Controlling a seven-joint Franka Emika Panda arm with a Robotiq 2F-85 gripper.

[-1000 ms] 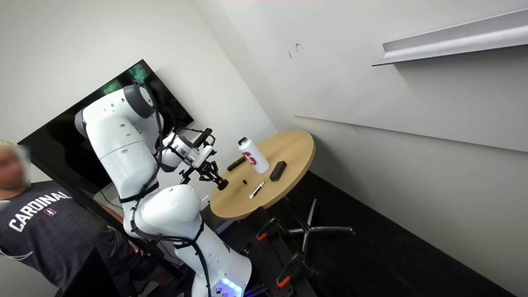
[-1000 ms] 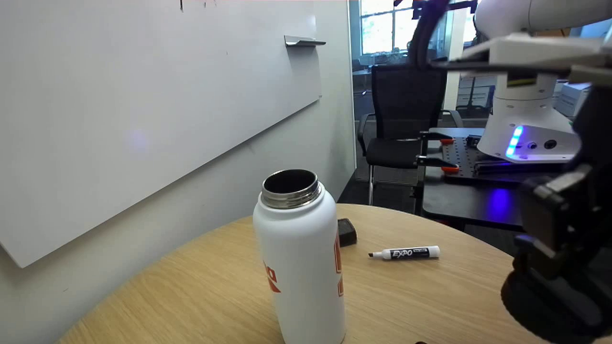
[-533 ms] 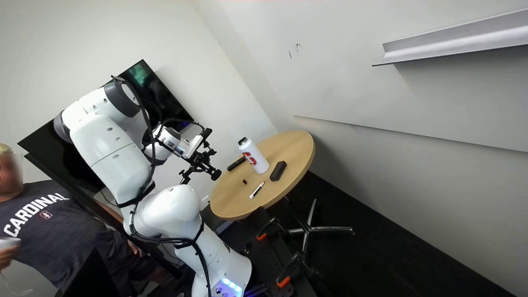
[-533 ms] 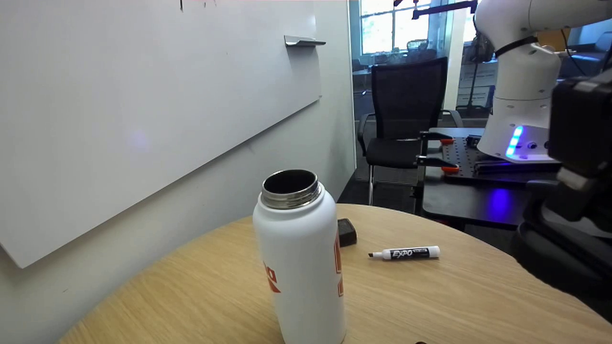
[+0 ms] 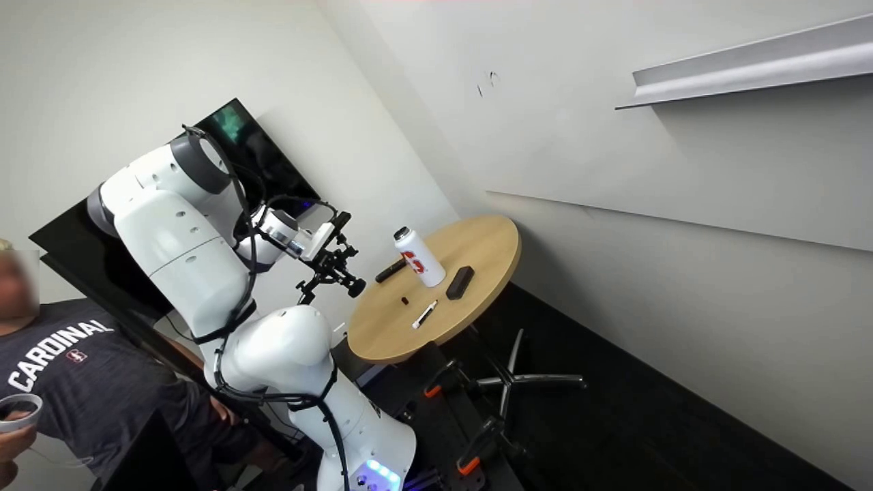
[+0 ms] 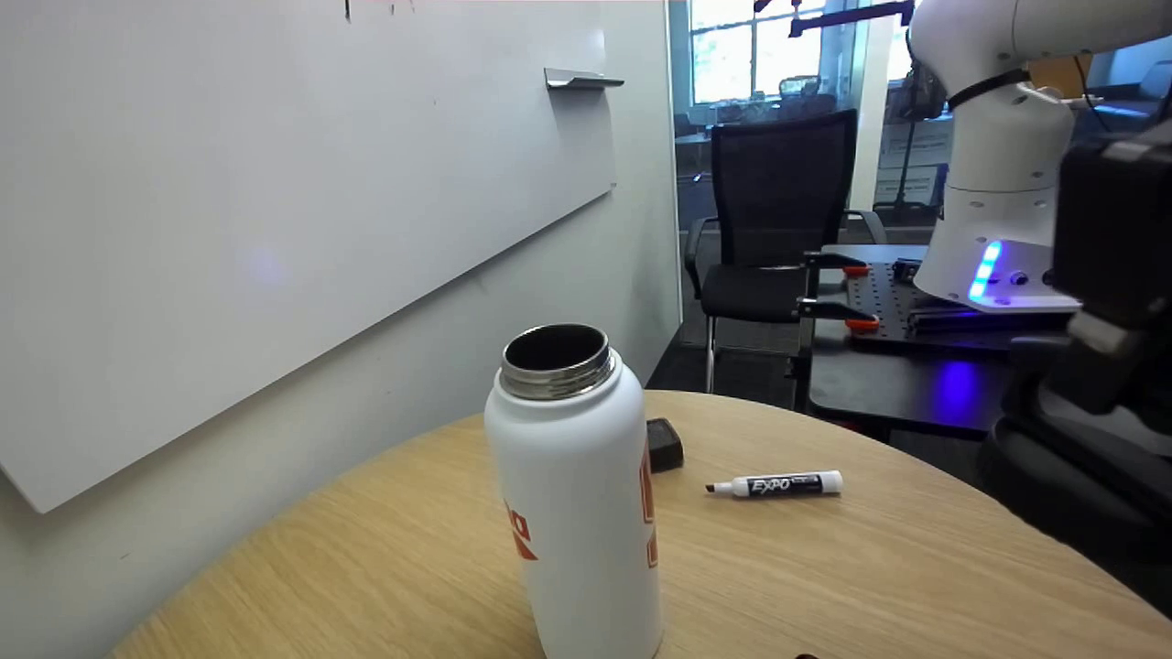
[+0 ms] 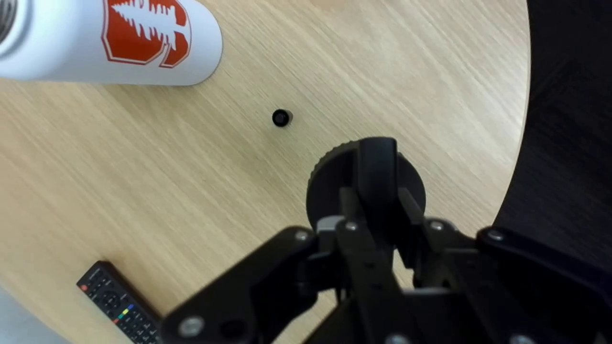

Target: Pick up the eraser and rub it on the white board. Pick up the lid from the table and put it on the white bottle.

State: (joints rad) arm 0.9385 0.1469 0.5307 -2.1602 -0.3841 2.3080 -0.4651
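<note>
Black two-fingered claw [image 7: 380,197]: jaws clamped on the raised grip of a round black ridge-rimmed lid [image 7: 334,181].

Lid: held at the fingertips, its disc just past them in the wrist view; in an exterior view it shows just beside the left edge of a round, pale wooden surface [image 5: 477,239].

White cylindrical bottle [image 6: 577,513], red emblem, metal screw neck: upright on the surface, mouth uncovered; in the wrist view, at the far left, apart from the lid and claw.

Small black cylindrical cap [image 7: 282,117]: on the surface, between bottle and lid in the wrist view, touching neither.

Black oblong eraser [image 5: 460,283]: lying on the surface, just right of the bottle in an exterior view, well apart from the claw.

White marker [image 6: 774,485], dark label and tip: lying near the eraser, to its right in an exterior view.

Black oblong remote control [image 7: 119,306], coloured buttons: at the near left in the wrist view.

Large flat white board [image 6: 302,183]: bearing small dark scribbles in both exterior views; a grey metal ledge [image 6: 581,80] juts from its face.
</note>
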